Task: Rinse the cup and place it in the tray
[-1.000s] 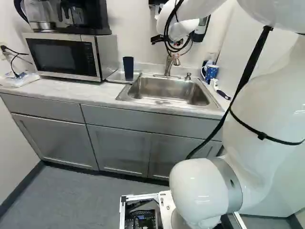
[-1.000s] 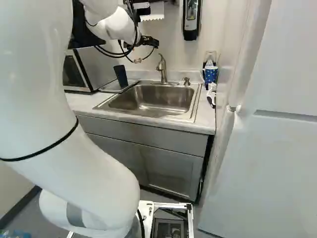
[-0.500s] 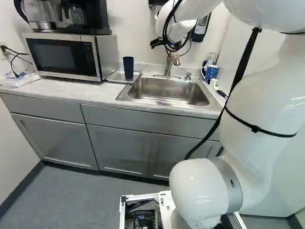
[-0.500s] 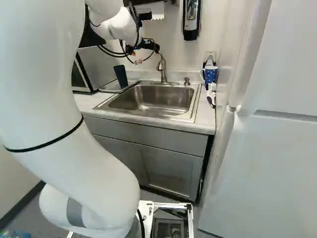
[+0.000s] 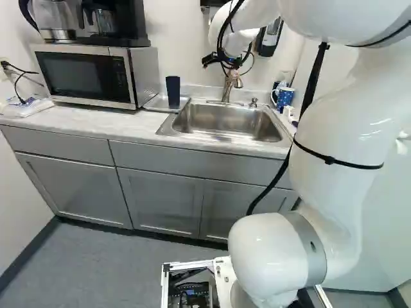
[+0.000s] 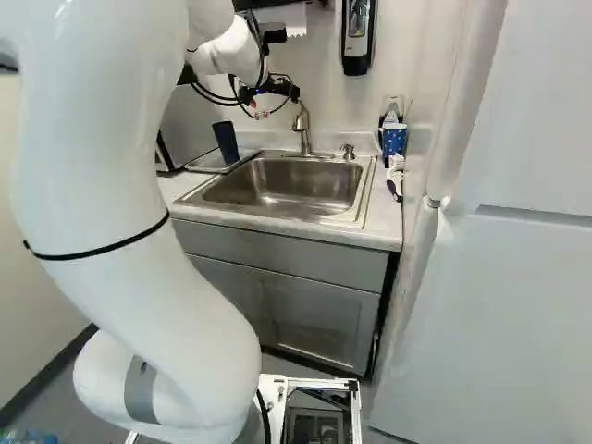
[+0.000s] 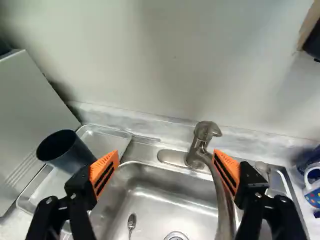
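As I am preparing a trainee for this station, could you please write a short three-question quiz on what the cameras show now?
1. Multiple choice: What lies in the sink?
A) a sponge
B) a spoon
C) a plate

2. True or false: The gripper is open, with no cup held between its fingers.

3. Fill in the missing word: The dark cup rests on the ____ beside the sink.

Key: 1. B; 2. true; 3. tray
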Tool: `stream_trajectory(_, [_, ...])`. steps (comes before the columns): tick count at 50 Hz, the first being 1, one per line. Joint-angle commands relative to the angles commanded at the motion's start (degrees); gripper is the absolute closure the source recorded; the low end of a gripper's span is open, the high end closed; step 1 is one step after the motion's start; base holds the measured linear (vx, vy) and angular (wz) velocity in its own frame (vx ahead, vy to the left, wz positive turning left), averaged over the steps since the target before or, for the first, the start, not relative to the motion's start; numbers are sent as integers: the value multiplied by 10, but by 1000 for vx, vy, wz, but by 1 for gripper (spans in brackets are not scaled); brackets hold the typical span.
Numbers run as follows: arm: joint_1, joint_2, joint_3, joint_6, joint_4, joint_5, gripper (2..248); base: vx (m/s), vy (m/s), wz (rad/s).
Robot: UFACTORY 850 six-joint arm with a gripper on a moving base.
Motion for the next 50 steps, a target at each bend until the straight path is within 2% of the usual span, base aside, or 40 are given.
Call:
stream_trajectory(31, [-5,-65,-73,0,0,-61,3,0,0,0])
stream_trajectory(50, [-8,-91,-102,0,0,-51,3,0,0,0])
